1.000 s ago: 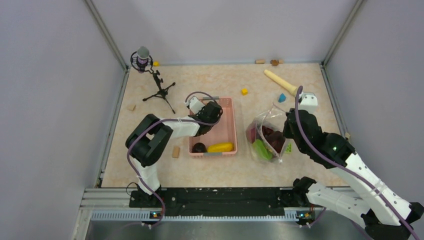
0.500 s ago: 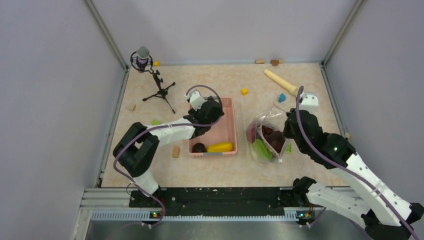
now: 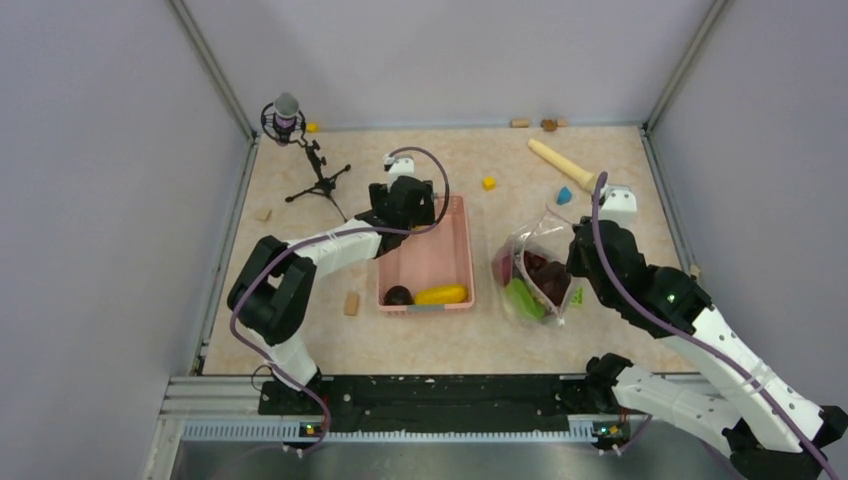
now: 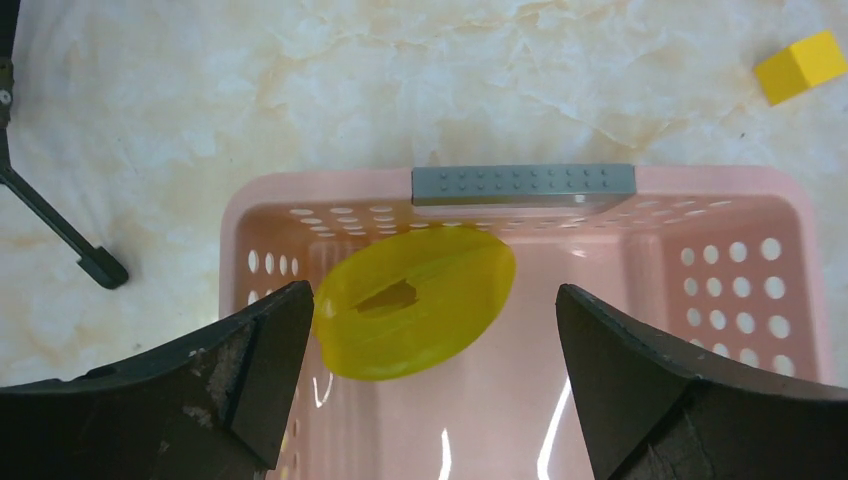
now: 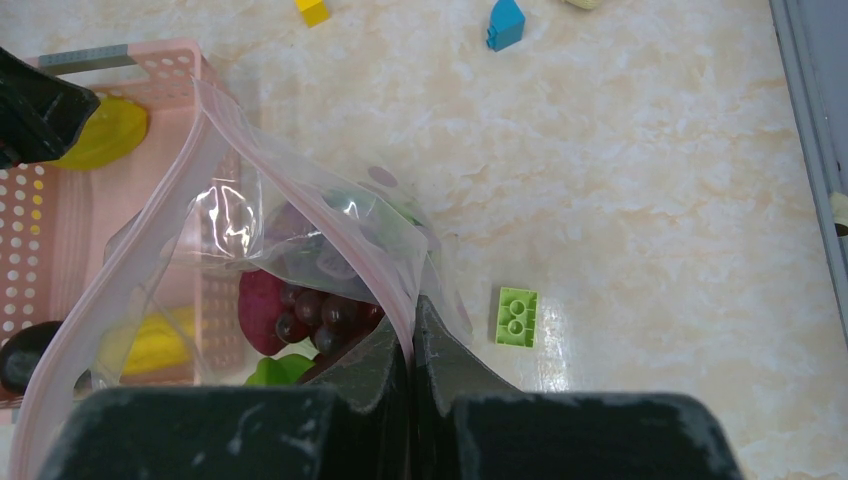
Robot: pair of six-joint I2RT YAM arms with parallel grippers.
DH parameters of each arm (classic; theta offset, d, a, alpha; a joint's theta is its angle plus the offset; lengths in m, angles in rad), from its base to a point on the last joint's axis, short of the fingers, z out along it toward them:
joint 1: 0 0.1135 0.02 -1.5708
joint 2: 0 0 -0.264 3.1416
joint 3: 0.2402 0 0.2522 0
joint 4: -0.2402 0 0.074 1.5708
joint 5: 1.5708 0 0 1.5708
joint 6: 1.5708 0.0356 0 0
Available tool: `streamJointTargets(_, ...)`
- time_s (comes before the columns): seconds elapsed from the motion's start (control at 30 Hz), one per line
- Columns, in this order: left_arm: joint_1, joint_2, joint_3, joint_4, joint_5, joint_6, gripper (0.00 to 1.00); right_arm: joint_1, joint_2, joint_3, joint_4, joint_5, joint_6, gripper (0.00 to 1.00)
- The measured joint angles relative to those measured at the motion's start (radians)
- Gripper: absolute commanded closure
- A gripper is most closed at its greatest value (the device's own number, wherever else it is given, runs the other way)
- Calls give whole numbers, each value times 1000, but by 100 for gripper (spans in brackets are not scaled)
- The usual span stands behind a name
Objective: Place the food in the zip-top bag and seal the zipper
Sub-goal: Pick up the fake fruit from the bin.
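The left gripper (image 4: 432, 312) is hovering wide open over the far end of the pink basket (image 4: 700, 190), above a yellow slice (image 4: 440, 285) lying inside. The right gripper (image 5: 412, 312) is pinching the clear bag (image 5: 230, 230) by its pinkish zipper edge (image 5: 290, 175), just right of the basket. Dark grapes (image 5: 320, 312) and a magenta piece (image 5: 258, 305) are sitting inside the bag. A green studded square (image 5: 516, 316) is lying beside it, with no letters legible.

Basket (image 3: 432, 258) left of bag (image 3: 526, 246)
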Motion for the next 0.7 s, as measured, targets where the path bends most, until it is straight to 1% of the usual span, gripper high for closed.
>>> streamJointTargets(0.13,26,17,0,24,51,110,3,0,0,0,0,0,0,99)
streamJointTargets(0.27,43,35,0,50,117,182,3,0,0,0,0,0,0,99)
streamJointTargets(0.53,50,81,0,48,217,283,3,0,0,0,0,0,0,99)
streamJointTargets(0.7,50,84,18,7,291,332,3,0,0,0,0,0,0,99)
